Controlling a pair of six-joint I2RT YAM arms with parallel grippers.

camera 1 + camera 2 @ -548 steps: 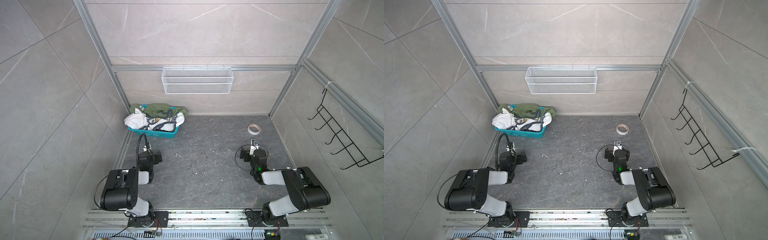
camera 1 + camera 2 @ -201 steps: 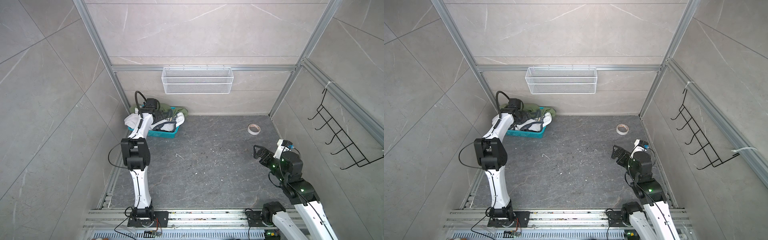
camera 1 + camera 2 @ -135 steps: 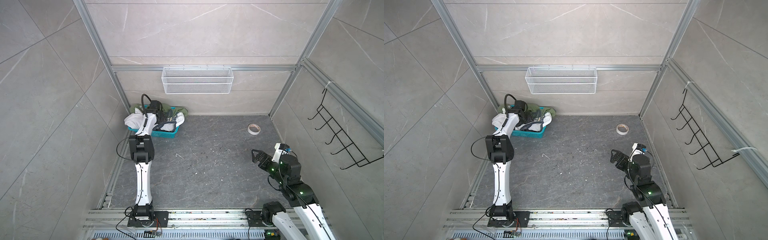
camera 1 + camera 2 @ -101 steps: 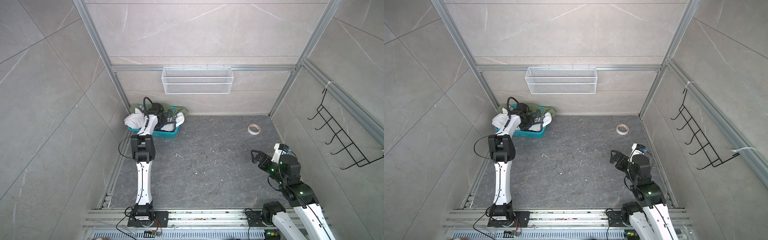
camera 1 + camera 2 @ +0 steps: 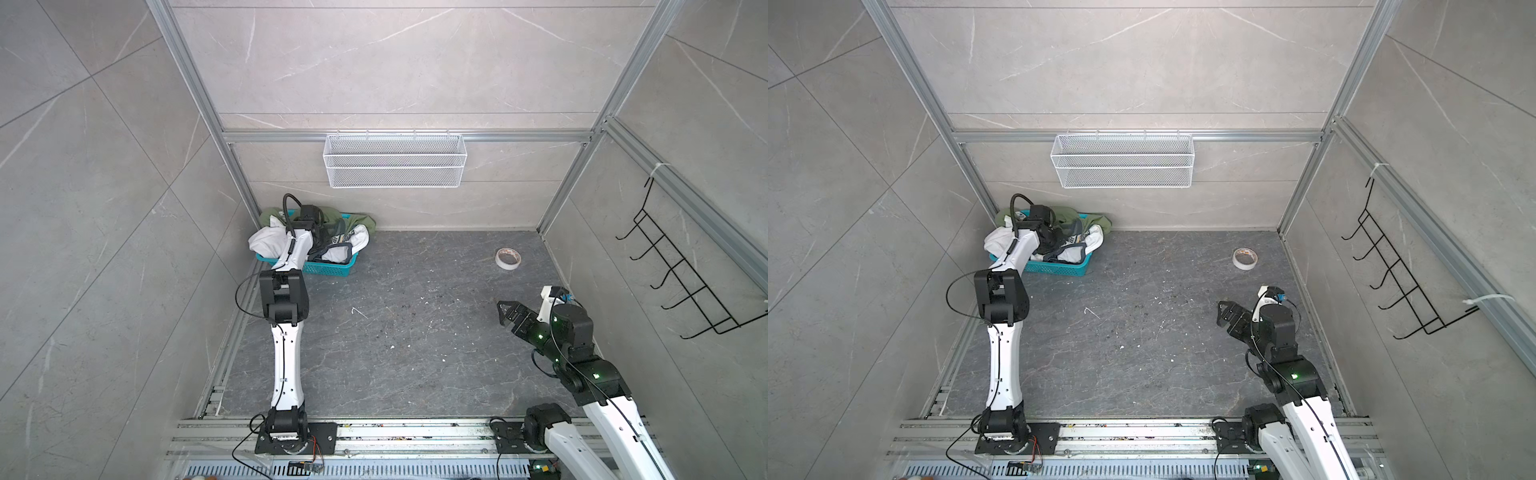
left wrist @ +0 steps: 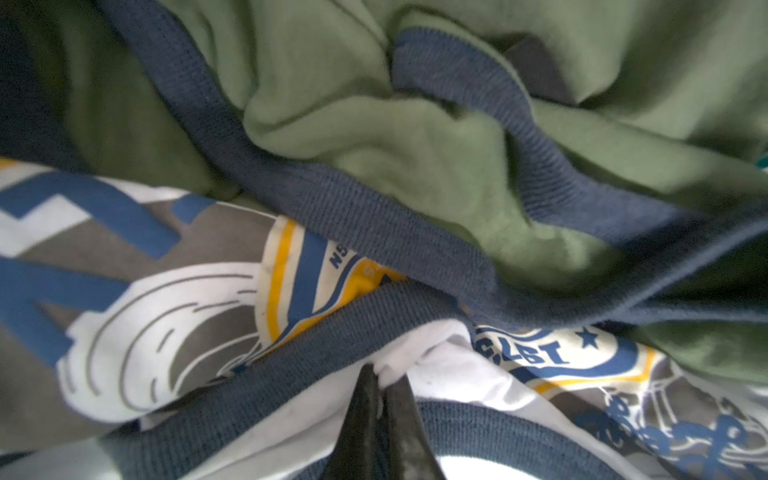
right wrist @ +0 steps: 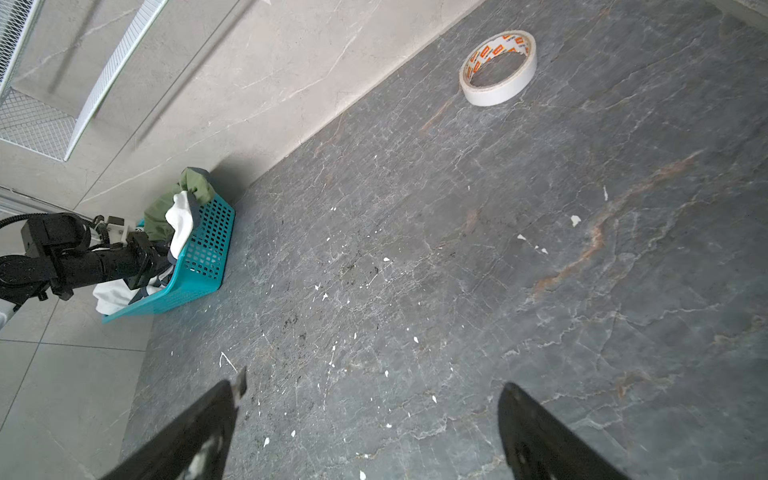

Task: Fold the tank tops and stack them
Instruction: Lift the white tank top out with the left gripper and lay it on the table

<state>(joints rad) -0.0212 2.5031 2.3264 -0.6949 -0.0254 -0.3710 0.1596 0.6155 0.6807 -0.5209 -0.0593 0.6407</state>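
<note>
Left fingers pinching white tank top, in teal basket

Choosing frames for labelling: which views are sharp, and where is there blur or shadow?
Left wrist view: very close, olive tank top and white tank top sharp mid-frame, soft at edges, left fingers shut, dark, blurred. Right wrist view: tape roll crisp, right fingers open, blurred, shadow beside basket. Both top views: evenly lit, sharp.

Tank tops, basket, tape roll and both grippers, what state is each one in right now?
basket: upright on the floor
white tank top: crumpled in the basket, unfolded
olive tank top: crumpled in the basket, unfolded
tape roll: lying flat on the floor
left gripper: shut on white tank top
right gripper: open, empty
</note>
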